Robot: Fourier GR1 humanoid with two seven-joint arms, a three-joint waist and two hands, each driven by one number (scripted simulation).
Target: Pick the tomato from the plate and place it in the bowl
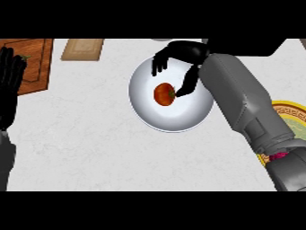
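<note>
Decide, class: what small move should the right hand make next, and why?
Probably draw back from the tomato. The right hand hangs over the white bowl with its fingers spread, one finger beside the tomato, which already lies in the bowl. The plate lies to the right, partly hidden by the forearm.

Single head view, steeply down onto counter [89, 134]; forearms enter from lower edge.

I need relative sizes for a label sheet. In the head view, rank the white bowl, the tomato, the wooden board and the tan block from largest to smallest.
1. White bowl
2. Wooden board, though the left hand hides part of it
3. Tan block, cut by the top edge
4. Tomato
</note>
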